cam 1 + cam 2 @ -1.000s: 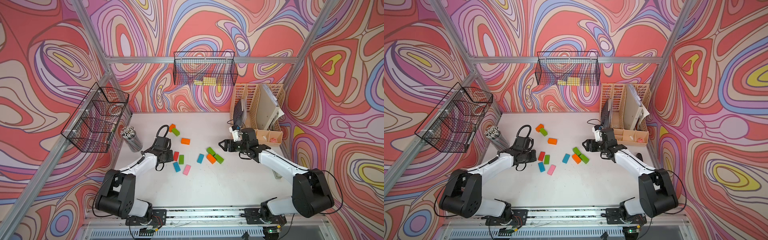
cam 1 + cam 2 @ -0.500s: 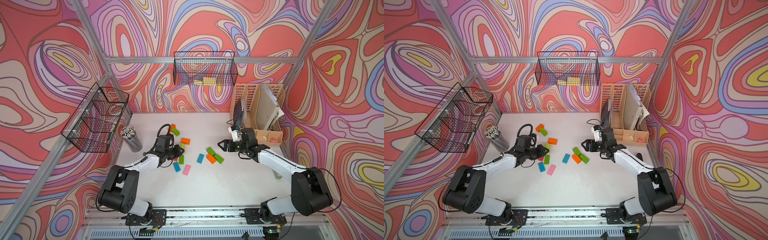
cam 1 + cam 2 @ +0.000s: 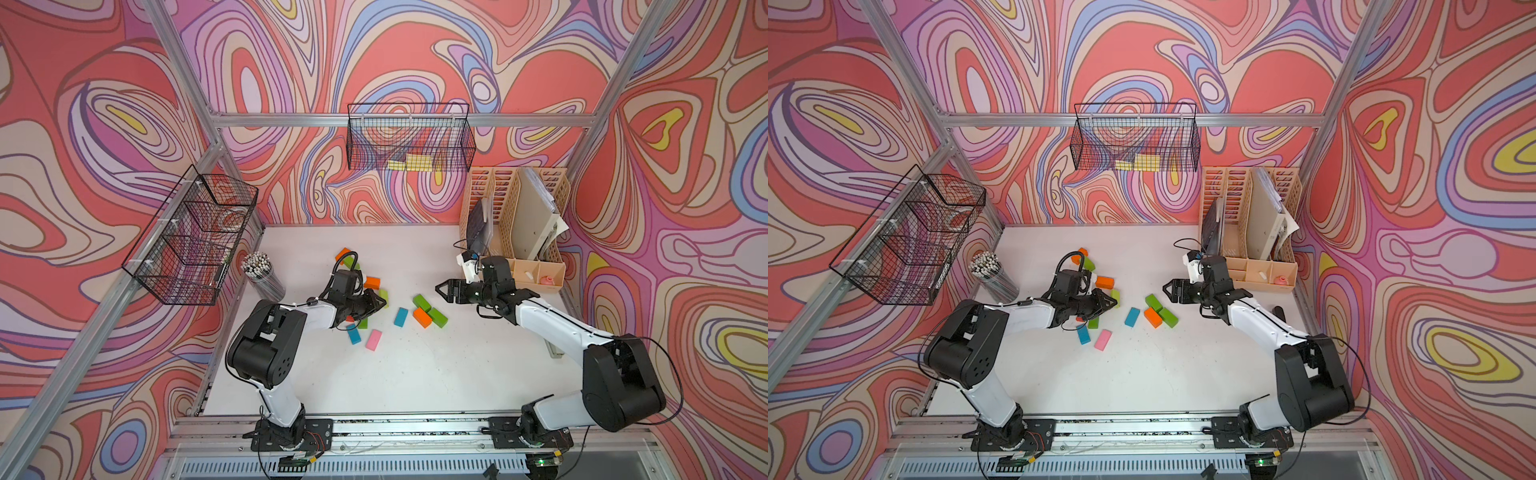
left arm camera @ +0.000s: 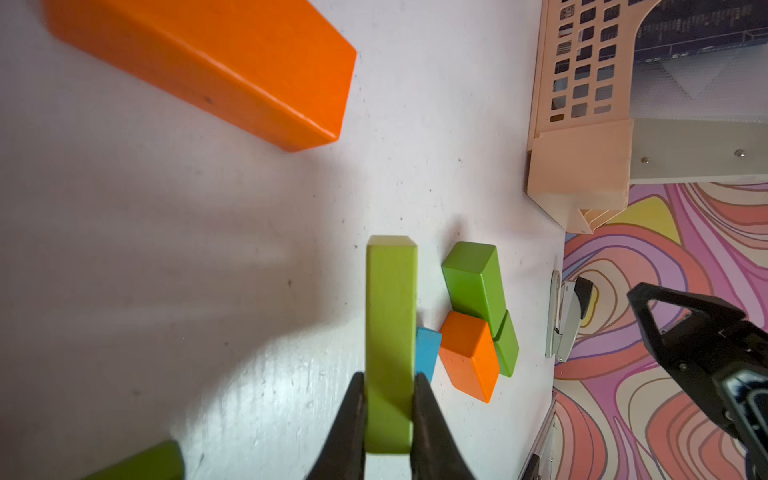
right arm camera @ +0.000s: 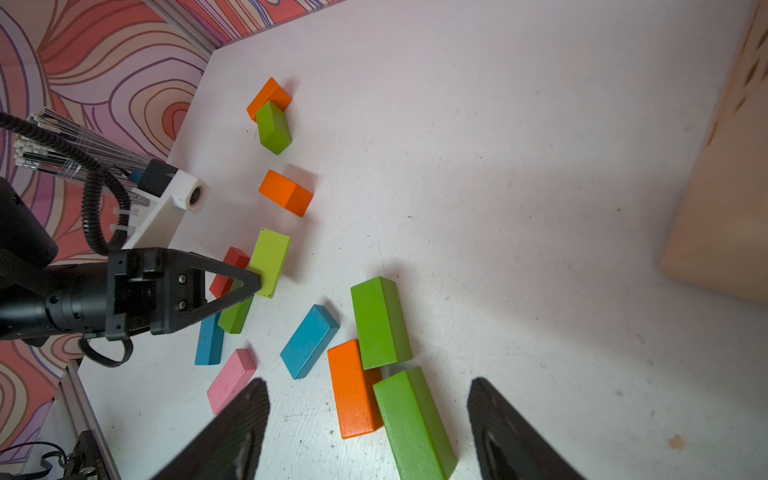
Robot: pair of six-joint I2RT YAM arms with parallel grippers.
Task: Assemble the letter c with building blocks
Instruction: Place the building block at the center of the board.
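Left edge of the bench [image 3: 415, 374]: a clear cup of pens [image 3: 262, 272] stands there.

Left gripper [image 4: 390, 380] is clamped on one end of the lime block [image 5: 270, 259], which it holds on its narrow side. Whether that block rests on the bench cannot be told.

Toward the back edge, the rear orange block [image 3: 343, 252] touches the rear green block [image 3: 351, 262]. A lone orange block [image 3: 372, 283] lies just beside the left gripper.

Beneath that gripper a red block [image 5: 230, 270], a dark green block [image 5: 235, 318] and a blue block [image 3: 353, 334] lie close together. The pink block [image 3: 373, 339] is just beside them.

Mid-bench, the central blue block [image 3: 400, 317] lies alone. Just right of it the middle orange block [image 3: 422, 317] touches both the far green block [image 3: 421, 302] and the near green block [image 3: 438, 317].

Right gripper [image 3: 441, 291] hovers just right of this cluster, jaws standing wide apart.

Back right corner: a beige file organiser [image 3: 515, 216]
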